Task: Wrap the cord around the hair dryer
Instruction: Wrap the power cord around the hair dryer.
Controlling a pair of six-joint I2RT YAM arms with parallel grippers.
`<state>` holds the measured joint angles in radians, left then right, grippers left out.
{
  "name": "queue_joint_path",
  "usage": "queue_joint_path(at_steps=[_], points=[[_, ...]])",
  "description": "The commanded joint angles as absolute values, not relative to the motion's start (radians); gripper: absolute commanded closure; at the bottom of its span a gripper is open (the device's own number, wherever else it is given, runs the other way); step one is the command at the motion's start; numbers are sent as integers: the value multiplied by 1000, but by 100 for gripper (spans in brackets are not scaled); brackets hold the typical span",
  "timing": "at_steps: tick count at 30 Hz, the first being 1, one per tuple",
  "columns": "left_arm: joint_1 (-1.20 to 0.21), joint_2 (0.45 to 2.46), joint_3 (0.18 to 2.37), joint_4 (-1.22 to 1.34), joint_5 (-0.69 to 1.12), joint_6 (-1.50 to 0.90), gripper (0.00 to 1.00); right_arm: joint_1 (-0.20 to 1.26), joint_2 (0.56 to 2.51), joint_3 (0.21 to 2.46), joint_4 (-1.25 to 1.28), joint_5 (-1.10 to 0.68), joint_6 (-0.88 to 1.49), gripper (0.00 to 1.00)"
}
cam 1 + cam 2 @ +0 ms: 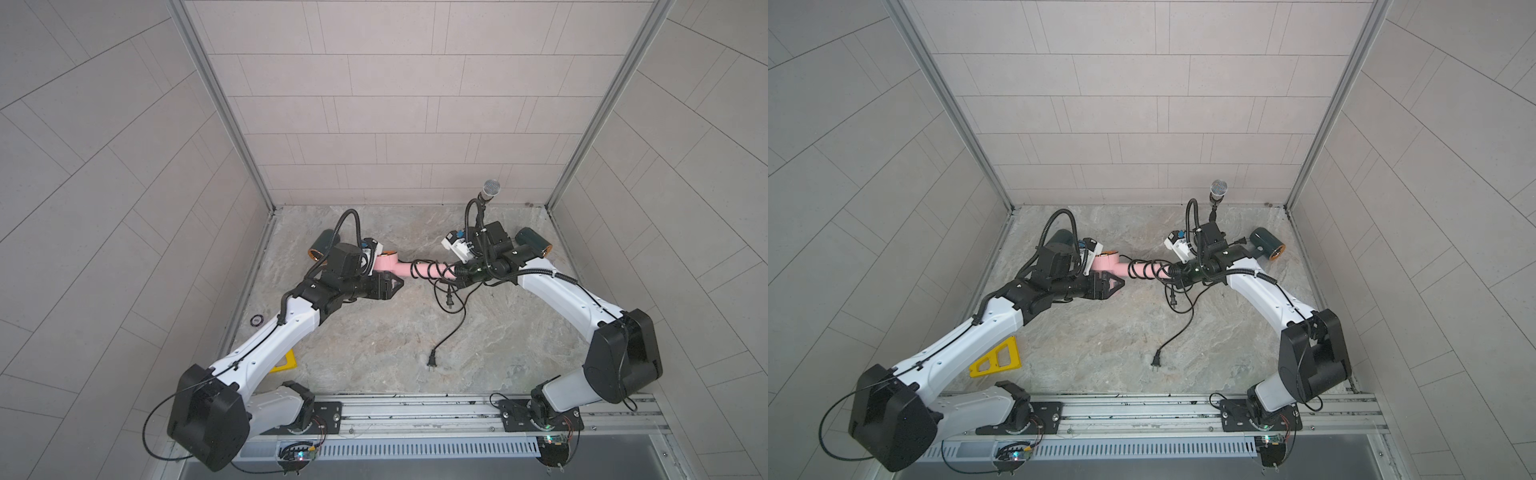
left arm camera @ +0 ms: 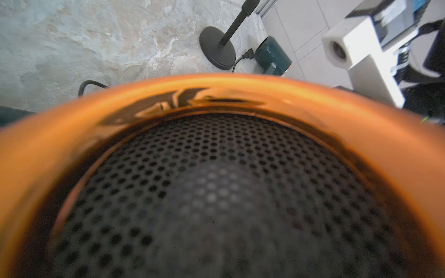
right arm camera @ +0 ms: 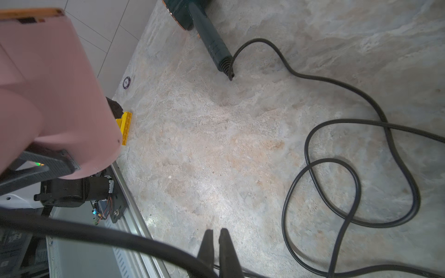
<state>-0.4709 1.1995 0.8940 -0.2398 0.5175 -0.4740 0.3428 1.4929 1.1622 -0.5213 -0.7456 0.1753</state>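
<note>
Wears white shells on the left arm (image 1: 270,340) and right arm (image 1: 557,299), with bulky black joints (image 1: 208,419) — ribbed black hoses (image 1: 1260,275) at the wrists, thin black cables (image 1: 144,432) looping off the elbows. Stands on black base plates (image 1: 1046,426) fixed with silver screws (image 1: 1054,416); carries white camera blocks (image 1: 457,247).

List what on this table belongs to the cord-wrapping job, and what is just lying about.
Job:
pink hair dryer
black cord, partly coiled on its handle

Lying about:
dark green hair dryer by the left arm
dark green hair dryer by the right arm
microphone
yellow bracket
small round disc
</note>
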Motion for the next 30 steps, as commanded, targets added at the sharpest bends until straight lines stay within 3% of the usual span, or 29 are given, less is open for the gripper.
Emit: queue_joint_path(at_steps=[1,7,13,21,25,30], points=[[-446,1155,940,13,542,-609,100,351,1499,1107,-444,-681,303,100],[-446,1146,953,-59,296,-692,100,454,1513,1024,-191,-691,464,100],[-446,1154,904,-28,171,-871,100,503,1495,873,193,-646,640,100],[-451,1116,948,-99,182,-890,100,523,1497,762,468,-589,694,68],[-450,1131,1054,-263,221,-805,100,509,1479,765,463,-614,580,56],[-451,1157,1184,-458,239,-663,100,451,1429,761,440,-692,502,52]])
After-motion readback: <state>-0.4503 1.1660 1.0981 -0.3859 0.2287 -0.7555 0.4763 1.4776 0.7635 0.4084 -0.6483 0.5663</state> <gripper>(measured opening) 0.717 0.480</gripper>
